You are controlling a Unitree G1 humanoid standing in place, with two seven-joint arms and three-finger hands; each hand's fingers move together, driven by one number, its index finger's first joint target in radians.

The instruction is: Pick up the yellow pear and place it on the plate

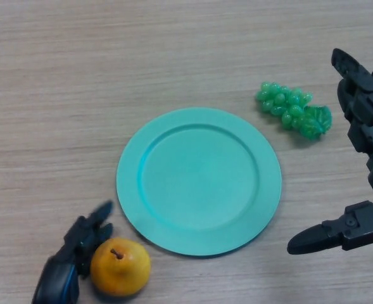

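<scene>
Yellow pear (120, 266): you'll find it on the wooden table (59, 95) at the lower left of your head view, upright with its stem pointing up, just off the lower-left rim of the plate and not on it.

Left hand (78, 244): it comes in from the bottom left and sits right against the pear's left side. Its fingers reach up past the fruit's upper left, touching or nearly touching the skin. You cannot tell from this view whether they are curled round the pear or merely lying beside it.

Plate (199, 180): a round teal plate with a raised rim, flat on the table in the middle of your view. Nothing lies on it.

Green grapes (294, 109): a bunch lying on the table to the upper right of the plate, near its rim but apart from it.

Right hand (363, 126): you see it at the right edge, spread wide, fingers straight toward the top and the thumb stretched out low toward the plate. It grasps nothing and stands just right of the grapes, clear of the plate.
</scene>
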